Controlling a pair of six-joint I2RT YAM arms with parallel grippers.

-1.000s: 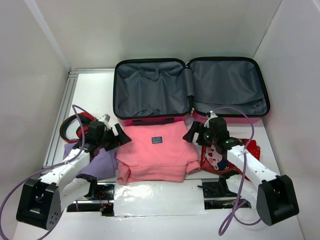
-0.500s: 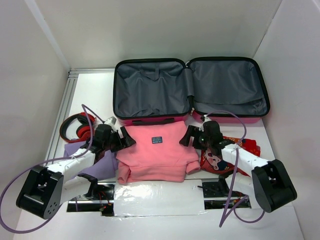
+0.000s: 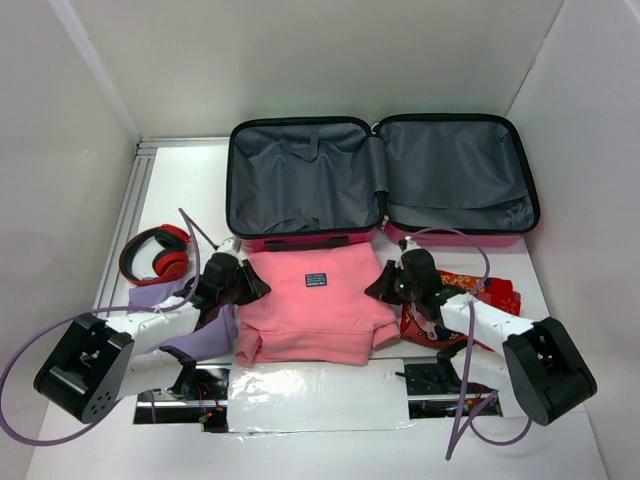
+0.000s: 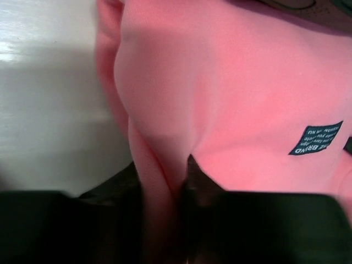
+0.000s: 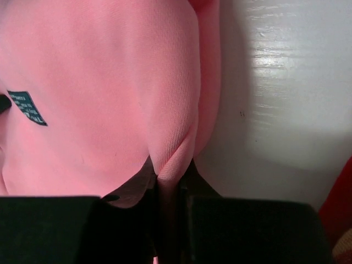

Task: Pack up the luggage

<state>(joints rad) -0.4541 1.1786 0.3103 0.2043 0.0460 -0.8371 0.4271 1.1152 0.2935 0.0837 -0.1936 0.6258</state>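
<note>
The left gripper is clamped on a pinched fold at the left edge of the folded pink fabric sweater. The right gripper is clamped on a matching fold at its right edge. The open pink hard-shell suitcase with grey fabric lining lies flat just beyond both grippers.

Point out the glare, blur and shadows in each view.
Top external: sharp, even light, glare on the silver strip. Left wrist: sweater soft-focused, table glaring at top, shadowed below. Right wrist: sweater weave crisp, streaky glare on the table, shadow beside the sweater.
</note>
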